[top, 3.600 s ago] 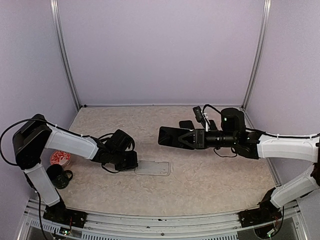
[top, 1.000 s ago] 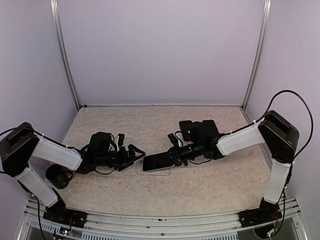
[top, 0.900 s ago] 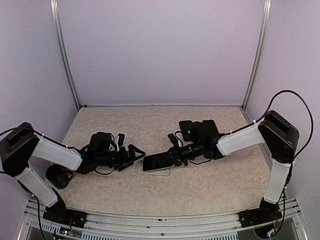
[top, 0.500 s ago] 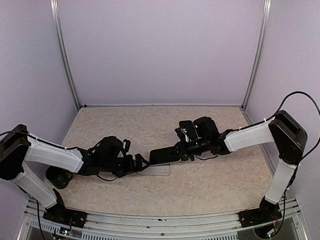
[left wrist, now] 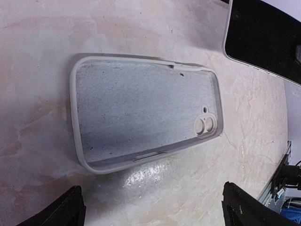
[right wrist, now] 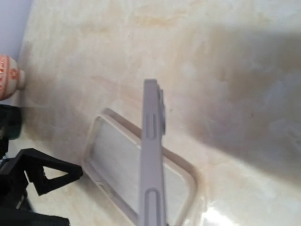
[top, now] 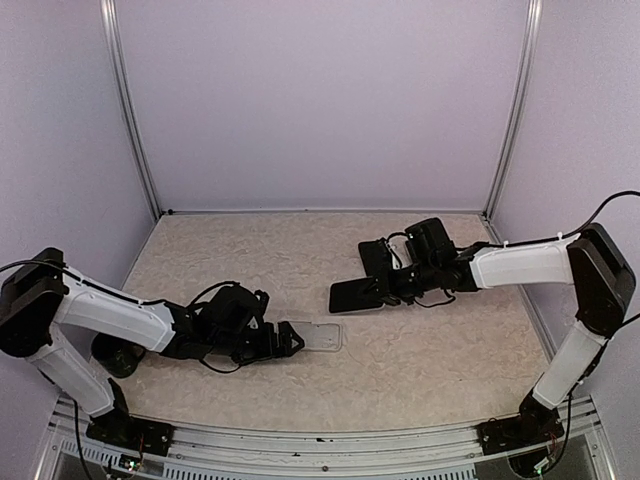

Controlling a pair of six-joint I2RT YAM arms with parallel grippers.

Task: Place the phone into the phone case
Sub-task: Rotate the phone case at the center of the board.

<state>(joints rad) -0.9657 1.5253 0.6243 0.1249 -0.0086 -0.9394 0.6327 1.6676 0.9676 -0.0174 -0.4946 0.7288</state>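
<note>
The pale grey phone case (left wrist: 141,113) lies flat, hollow side up, on the beige table; it also shows in the top view (top: 318,336). My left gripper (left wrist: 157,212) hovers just at its left end, open, with nothing between its fingertips (left wrist: 70,209). In the top view this gripper (top: 284,341) sits at the case's left end. The phone (top: 358,295), dark screen up, hangs in the air to the right of the case, with my right gripper (top: 390,288) shut on its right end. In the right wrist view the phone (right wrist: 153,169) appears edge-on above the case (right wrist: 113,165).
A black mug (top: 112,353) stands beside the left arm near the table's left edge. A red-and-white round thing (right wrist: 8,77) lies at the left. Black flat items (top: 375,255) sit behind the right gripper. Purple walls enclose the table.
My right gripper has lowered the phone and then carried it to the right, away from the case. My left gripper has slid in low against the case's left end, now open.
</note>
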